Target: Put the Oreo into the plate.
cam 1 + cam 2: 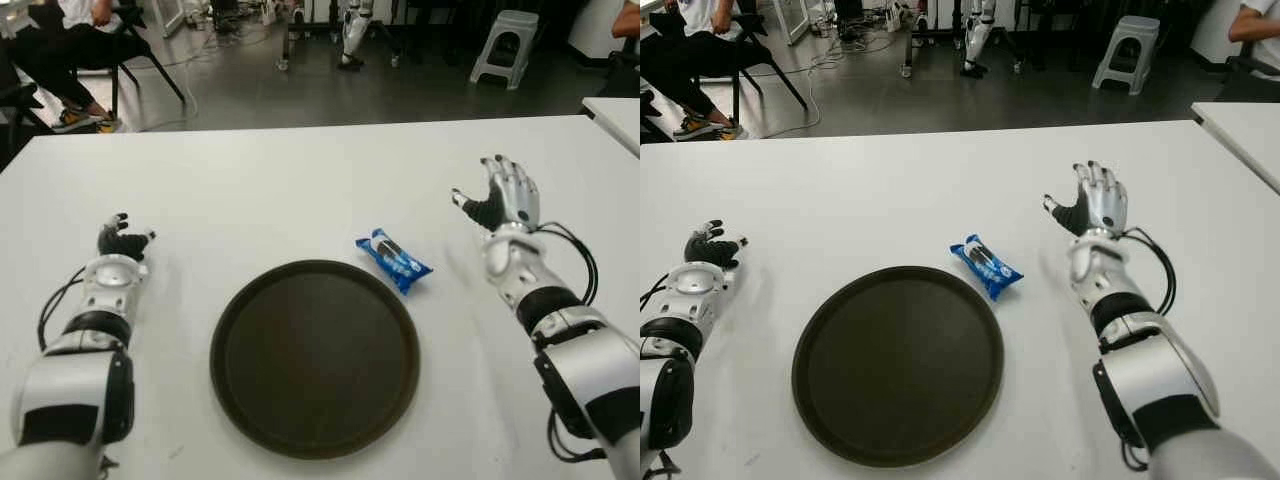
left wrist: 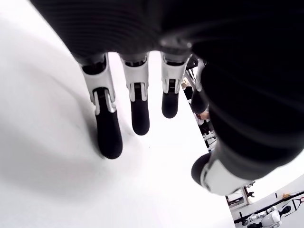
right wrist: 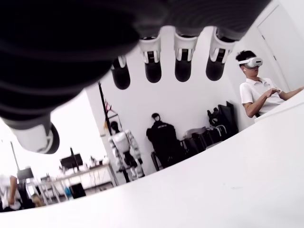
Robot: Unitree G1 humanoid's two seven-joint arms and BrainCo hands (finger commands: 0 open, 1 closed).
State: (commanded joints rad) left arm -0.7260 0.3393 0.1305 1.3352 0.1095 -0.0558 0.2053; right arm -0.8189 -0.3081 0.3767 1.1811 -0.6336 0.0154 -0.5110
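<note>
Fingers (image 1: 510, 180) spread and empty, my right hand (image 1: 503, 200) hovers at two o'clock from the Oreo (image 1: 394, 260), itself just beyond the plate (image 1: 250, 300) rim at one o'clock; reach and grasp come next. Left hand (image 1: 123, 240) idles open at nine.

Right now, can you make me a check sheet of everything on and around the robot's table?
Surface: white table, bare apart from the job's things.
Job's things: blue Oreo pack lies on the table just past the plate's far right rim; dark round plate is empty.
Clutter: nothing seen.
Hands: right hand raised, fingers spread, right of the Oreo, holding nothing; left hand left of the plate, fingers open, holding nothing.
Cables: black cables loop by the right forearm.
Surroundings: grey stool, seated person, second table.
</note>
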